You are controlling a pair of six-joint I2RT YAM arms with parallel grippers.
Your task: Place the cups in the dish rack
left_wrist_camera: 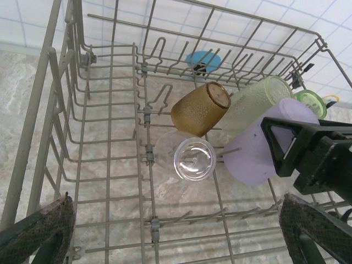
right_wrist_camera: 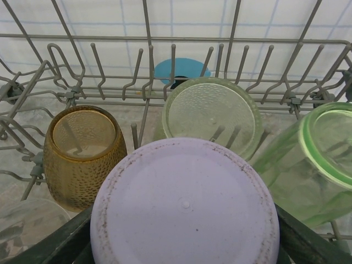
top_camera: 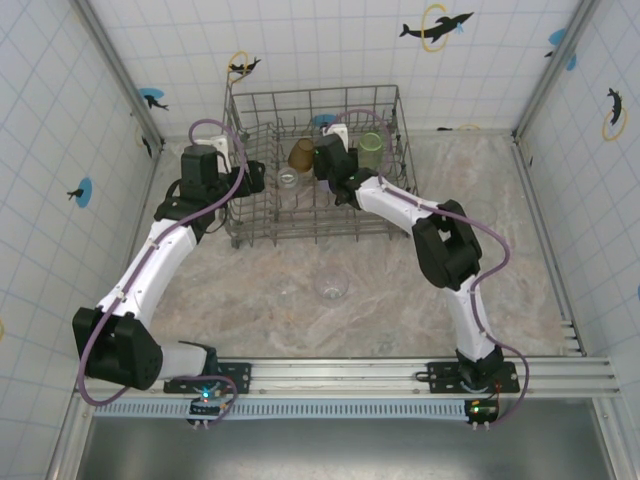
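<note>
Clamping lilac cup (right_wrist_camera: 185,206) in right gripper (right_wrist_camera: 187,239), amber cup (right_wrist_camera: 82,151) left of jaws, green cup (right_wrist_camera: 212,113) just beyond; may knock either on release. Holding left gripper (left_wrist_camera: 176,231) wide apart, empty.

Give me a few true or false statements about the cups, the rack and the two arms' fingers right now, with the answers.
1. The amber cup lies inside the dish rack. True.
2. The right fingers hold a pale green cup. False: they grip the lilac cup.
3. A clear cup sits on the table, outside the rack. True.
4. The left fingers are clamped on a cup. False: they are spread wide, gripping nothing.
</note>
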